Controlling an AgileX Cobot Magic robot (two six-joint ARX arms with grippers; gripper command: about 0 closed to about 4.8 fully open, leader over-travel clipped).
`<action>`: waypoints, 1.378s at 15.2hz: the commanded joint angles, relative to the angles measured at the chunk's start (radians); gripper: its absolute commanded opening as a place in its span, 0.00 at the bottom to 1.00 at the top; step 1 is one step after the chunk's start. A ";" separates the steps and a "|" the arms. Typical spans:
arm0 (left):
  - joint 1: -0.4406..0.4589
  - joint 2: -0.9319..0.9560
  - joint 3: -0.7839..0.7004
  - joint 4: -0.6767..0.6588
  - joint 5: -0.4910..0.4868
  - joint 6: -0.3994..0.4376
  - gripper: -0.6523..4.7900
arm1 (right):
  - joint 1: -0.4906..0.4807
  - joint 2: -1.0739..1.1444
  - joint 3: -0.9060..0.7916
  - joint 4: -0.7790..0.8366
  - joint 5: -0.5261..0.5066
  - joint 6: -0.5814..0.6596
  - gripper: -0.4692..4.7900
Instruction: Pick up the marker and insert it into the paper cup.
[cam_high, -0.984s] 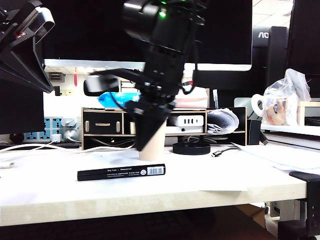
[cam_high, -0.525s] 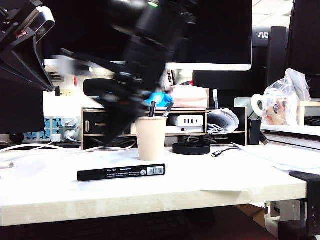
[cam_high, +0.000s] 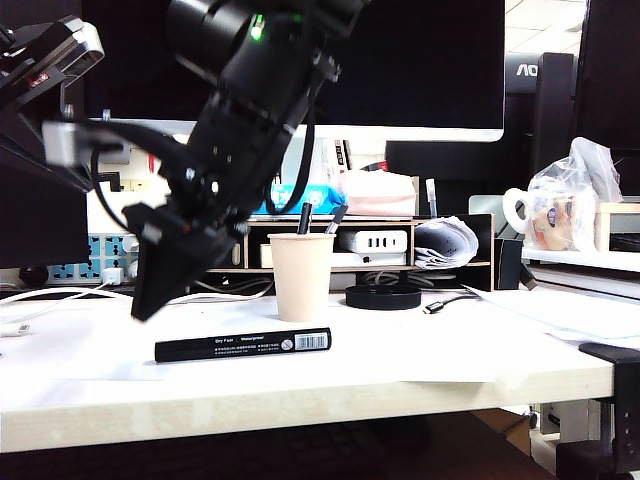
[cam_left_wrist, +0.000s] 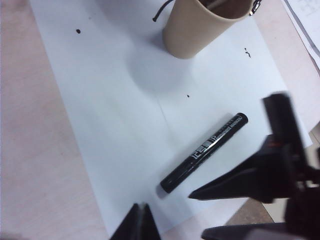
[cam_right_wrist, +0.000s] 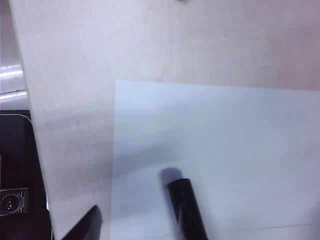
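Observation:
The black marker (cam_high: 243, 344) lies flat on white paper, in front of the paper cup (cam_high: 302, 277). The upright beige cup holds two dark pens (cam_high: 304, 218). My right gripper (cam_high: 148, 303) has reached across to the left and hangs just above the table by the marker's left end. Its jaws stand open and empty. In the left wrist view the marker (cam_left_wrist: 205, 152) lies diagonal below the cup (cam_left_wrist: 200, 25), with the right gripper (cam_left_wrist: 199, 214) beside its near end. The right wrist view shows one marker end (cam_right_wrist: 185, 210) and both fingers (cam_right_wrist: 87, 227). My left gripper (cam_left_wrist: 141, 207) is shut and empty, held high at the left.
A black round stand (cam_high: 383, 296) sits right of the cup. Behind it is a desk organiser (cam_high: 205, 252) under a monitor. A mug in a plastic bag (cam_high: 560, 210) stands far right. White cables (cam_high: 60, 296) run along the left. The table's front edge (cam_high: 300, 400) is close to the marker.
The right arm swung left and down from over the cup to the marker's left end, uncovering the cup and its pens. The marker, the cup and the left arm stayed put.

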 joint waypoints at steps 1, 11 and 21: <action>-0.001 -0.004 0.005 0.004 -0.002 0.011 0.11 | -0.002 0.018 0.001 0.040 0.011 -0.008 0.47; -0.001 -0.008 0.005 0.001 -0.003 0.018 0.11 | -0.035 0.065 0.001 0.103 0.021 -0.007 0.45; -0.001 -0.008 0.005 0.001 0.001 0.018 0.11 | -0.036 0.091 0.001 0.114 0.048 0.016 0.39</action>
